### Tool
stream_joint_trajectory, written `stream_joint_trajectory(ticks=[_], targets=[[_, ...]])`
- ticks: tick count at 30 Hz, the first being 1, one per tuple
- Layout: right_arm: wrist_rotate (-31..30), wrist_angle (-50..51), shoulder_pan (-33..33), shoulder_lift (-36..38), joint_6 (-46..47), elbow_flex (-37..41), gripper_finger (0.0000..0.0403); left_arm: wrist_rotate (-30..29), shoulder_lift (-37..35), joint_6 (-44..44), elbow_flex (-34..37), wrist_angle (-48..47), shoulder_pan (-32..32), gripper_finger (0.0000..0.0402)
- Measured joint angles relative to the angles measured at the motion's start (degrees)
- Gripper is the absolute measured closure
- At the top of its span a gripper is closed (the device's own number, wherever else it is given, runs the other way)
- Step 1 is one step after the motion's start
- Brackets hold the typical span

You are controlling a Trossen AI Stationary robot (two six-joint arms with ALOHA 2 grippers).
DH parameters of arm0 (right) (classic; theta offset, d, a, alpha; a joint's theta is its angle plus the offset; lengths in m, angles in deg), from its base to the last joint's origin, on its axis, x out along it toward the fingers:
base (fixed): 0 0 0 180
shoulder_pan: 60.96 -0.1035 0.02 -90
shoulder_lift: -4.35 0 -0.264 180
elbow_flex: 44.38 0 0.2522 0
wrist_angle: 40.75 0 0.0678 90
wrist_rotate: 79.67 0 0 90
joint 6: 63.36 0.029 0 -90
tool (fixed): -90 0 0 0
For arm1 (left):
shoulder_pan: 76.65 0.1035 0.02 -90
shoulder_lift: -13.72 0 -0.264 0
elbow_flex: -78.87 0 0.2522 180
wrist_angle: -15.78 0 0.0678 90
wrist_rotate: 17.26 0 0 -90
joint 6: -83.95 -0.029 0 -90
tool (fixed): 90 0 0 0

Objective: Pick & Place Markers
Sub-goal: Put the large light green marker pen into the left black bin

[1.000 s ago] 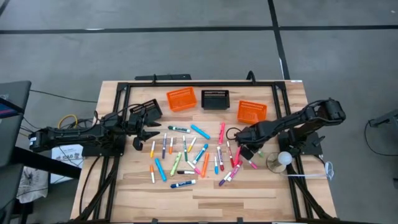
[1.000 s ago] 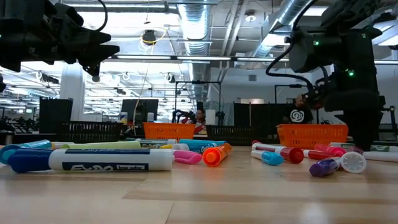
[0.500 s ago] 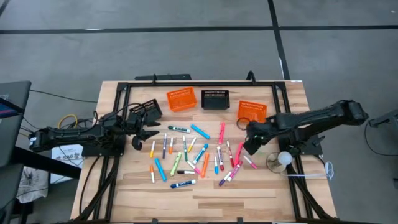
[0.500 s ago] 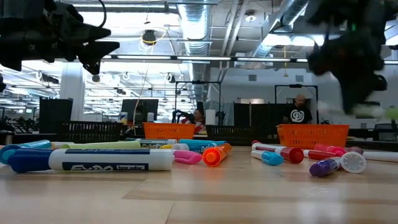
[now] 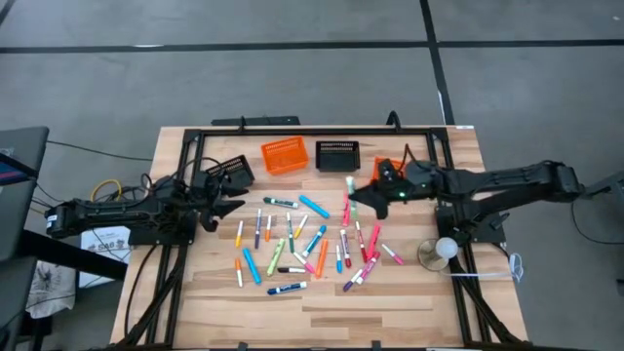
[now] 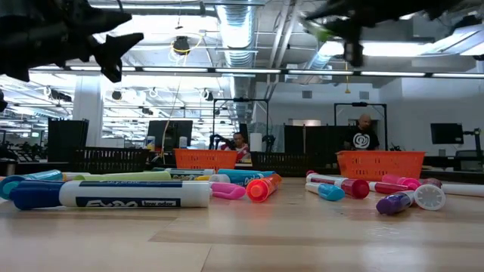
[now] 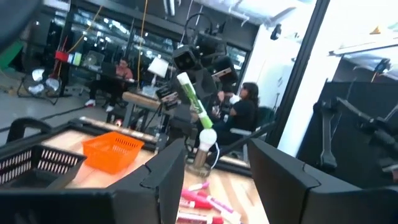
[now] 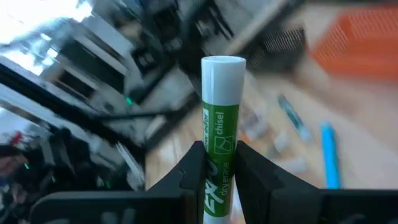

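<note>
Many capped markers (image 5: pixel 302 239) in several colours lie flat and scattered on the wooden table (image 5: pixel 409 292). My right gripper (image 5: pixel 369 191) hangs well above them toward the table's right and is shut on a green marker (image 8: pixel 220 118) with a white end. That marker also shows in the left wrist view (image 7: pixel 193 102) and, from above, as the green marker (image 5: pixel 353 185). My left gripper (image 5: pixel 220 205) hovers open near the table's left edge, with nothing between its fingers (image 7: pixel 163 180). My right gripper pinches the green marker's barrel (image 8: pixel 219 163) between its two fingers (image 8: pixel 190 172); the marker's white end is in plain view. The fingers come nearly level from the table's right. The marker lies across them and sticks out on both sides, white end (image 8: pixel 223 62) up, lifted clear.
Along the far side stand an orange basket (image 5: pixel 283 154), a black basket (image 5: pixel 337 154) and a second orange basket (image 5: pixel 394 174). Another black basket (image 5: pixel 230 171) sits by my left gripper. A black frame (image 5: pixel 312 131) borders the table. A white bulb (image 5: pixel 445 249) stands near the right edge.
My right gripper has risen from the markers on the table's right toward the far edge, tipping from pointing down to nearly level. The green marker has come up with it, lifted clear of the table. My left gripper has tipped up a little in place.
</note>
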Motion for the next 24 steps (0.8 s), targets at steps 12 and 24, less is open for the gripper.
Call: stream_joint_trajectory(ticks=[12, 24], targets=[[13.21, -16.7, 2.87, -29.95, -8.71, -16.64, 0.0351, -0.28, 0.02, 3.45, 0.0, 1.14, -2.66, 0.0225], [20.36, -5.83, 3.13, -49.83, -20.77, -43.53, 0.035, -0.46, 0.22, 6.71, 0.0, 1.57, -3.93, 0.0225]])
